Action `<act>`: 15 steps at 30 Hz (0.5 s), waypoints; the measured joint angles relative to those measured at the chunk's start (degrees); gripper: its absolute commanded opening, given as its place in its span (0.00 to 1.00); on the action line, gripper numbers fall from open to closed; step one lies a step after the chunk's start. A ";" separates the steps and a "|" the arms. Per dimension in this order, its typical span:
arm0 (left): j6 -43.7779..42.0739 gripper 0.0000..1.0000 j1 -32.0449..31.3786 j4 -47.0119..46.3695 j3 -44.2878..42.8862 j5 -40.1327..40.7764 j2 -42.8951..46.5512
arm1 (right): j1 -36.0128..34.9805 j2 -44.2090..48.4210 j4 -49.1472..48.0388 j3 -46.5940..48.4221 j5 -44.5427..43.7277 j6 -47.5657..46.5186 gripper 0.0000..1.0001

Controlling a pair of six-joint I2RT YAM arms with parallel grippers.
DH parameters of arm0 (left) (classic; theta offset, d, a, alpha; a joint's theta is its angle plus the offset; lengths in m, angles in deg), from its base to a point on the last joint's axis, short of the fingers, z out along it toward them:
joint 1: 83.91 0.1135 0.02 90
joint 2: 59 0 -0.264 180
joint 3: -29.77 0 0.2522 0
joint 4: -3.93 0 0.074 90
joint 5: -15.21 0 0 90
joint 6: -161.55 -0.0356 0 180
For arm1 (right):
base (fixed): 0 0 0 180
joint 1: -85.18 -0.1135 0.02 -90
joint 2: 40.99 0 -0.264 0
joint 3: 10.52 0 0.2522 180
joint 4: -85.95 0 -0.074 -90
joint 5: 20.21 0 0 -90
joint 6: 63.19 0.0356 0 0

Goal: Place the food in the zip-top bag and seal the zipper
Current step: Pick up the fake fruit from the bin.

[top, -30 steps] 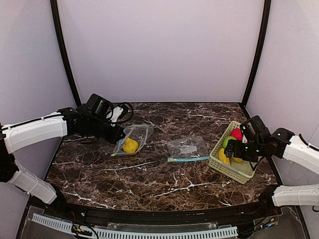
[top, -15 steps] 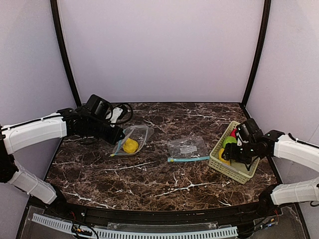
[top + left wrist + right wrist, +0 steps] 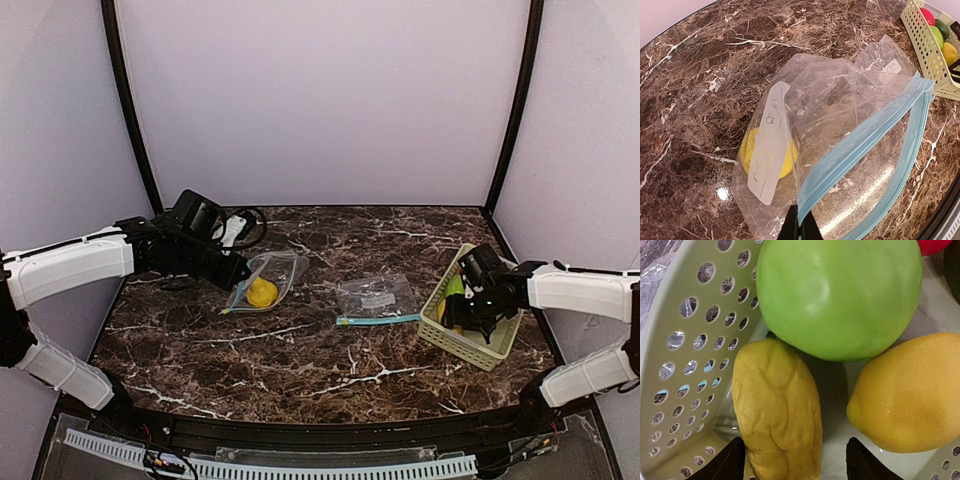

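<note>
My left gripper (image 3: 800, 226) (image 3: 238, 272) is shut on the blue zipper rim of a clear zip-top bag (image 3: 840, 100) (image 3: 270, 275), holding its mouth up and open. One yellow piece (image 3: 765, 155) (image 3: 262, 292) lies inside the bag. My right gripper (image 3: 797, 462) (image 3: 460, 316) is down inside the pale green basket (image 3: 685, 370) (image 3: 440, 332), open. Its fingers straddle a wrinkled yellow piece (image 3: 780, 410), the left finger close beside it and a gap on the right. A light green ball (image 3: 840, 295), a yellow lemon (image 3: 910, 395) and a red ball (image 3: 935, 244) crowd around it.
A second zip-top bag (image 3: 377, 298) lies flat and shut mid-table between the held bag and the basket. A coiled black cable (image 3: 247, 224) sits at the back left. The enclosure walls stand close behind and to both sides.
My right gripper has dropped into the basket and its jaws have narrowed around the wrinkled yellow piece. The left gripper and its bag have not moved.
</note>
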 measured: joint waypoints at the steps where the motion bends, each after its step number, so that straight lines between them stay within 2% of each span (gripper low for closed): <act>1: 0.02 0.01 0.00 0.00 0.00 -0.04 0.00 | 0.04 -0.35 -0.07 0.00 -0.39 0.04 0.66; 15: 0.02 0.01 0.00 0.00 0.00 -0.31 0.00 | 0.44 -1.55 0.00 0.00 -2.34 0.85 0.55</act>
